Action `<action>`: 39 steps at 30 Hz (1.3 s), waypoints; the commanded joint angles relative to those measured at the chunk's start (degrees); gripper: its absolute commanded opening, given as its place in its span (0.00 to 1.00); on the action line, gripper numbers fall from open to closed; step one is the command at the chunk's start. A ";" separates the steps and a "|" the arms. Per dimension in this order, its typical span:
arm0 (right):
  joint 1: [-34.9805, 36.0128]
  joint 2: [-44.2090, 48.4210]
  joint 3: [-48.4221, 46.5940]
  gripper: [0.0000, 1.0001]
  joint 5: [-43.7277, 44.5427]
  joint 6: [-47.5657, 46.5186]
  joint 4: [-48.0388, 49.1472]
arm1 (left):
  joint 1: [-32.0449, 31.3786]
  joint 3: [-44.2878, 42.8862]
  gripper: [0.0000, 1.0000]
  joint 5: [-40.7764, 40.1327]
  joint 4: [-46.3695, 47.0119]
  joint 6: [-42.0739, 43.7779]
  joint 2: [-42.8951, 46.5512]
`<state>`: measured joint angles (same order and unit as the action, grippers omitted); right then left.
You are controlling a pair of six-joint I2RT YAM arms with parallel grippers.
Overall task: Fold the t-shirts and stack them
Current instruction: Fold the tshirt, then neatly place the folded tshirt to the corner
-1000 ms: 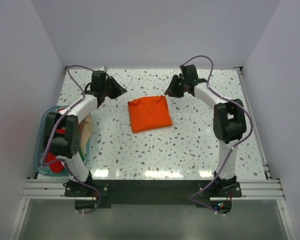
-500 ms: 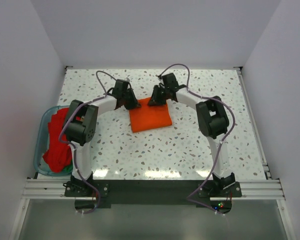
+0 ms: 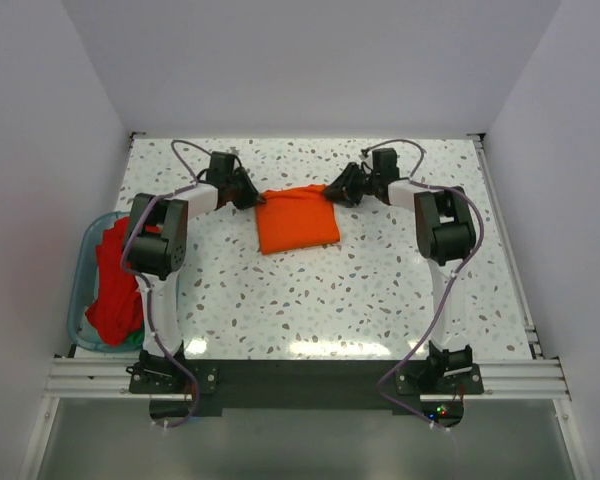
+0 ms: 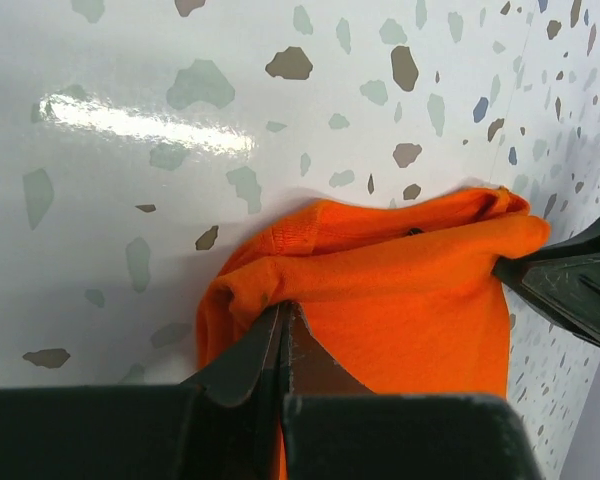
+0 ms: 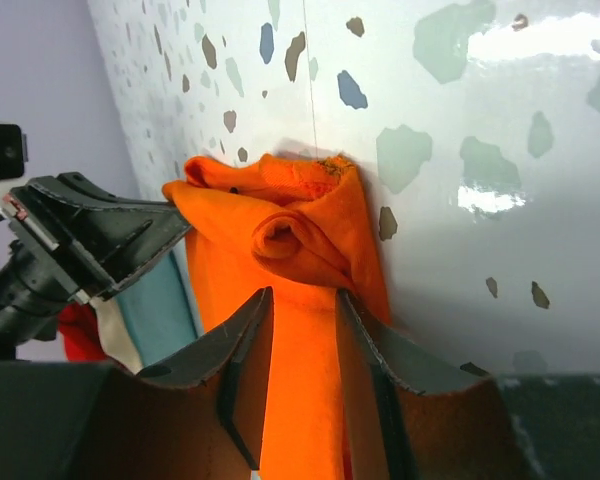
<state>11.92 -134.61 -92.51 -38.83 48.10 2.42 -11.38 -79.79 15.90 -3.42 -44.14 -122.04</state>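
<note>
Holding red t-shirt (image 3: 115,290) (bunched), teal tub (image 3: 78,320), table's left edge

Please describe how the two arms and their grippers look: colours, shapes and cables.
Both arms have white links and bulky black joints. A thin purple cable loops along each. The left gripper and right gripper are black, with flat, tapered, wedge-shaped fingers. Black bases bolt to a silver rail.

Orange t-shirt (image 3: 297,222), speckled white table (image 3: 380,290)

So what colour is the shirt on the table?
Bright orange shirt, clearest in the left wrist view.
</note>
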 commanded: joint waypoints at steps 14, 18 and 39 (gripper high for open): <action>-3.92 10.49 4.71 0.46 7.86 -6.92 -7.65 | 1.10 -3.97 0.35 6.95 1.84 1.34 6.71; -3.58 12.79 4.88 0.53 12.28 -13.72 -13.48 | 0.13 -0.20 0.40 6.43 1.66 0.20 11.99; 9.43 9.19 3.83 0.58 29.15 -21.47 -21.57 | -6.47 27.23 0.42 0.89 -5.45 5.29 50.48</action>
<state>20.45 -123.52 -87.96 -15.49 27.31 -13.82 -18.02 -53.49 19.07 -5.58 -42.83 -76.03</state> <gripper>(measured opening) 0.599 0.422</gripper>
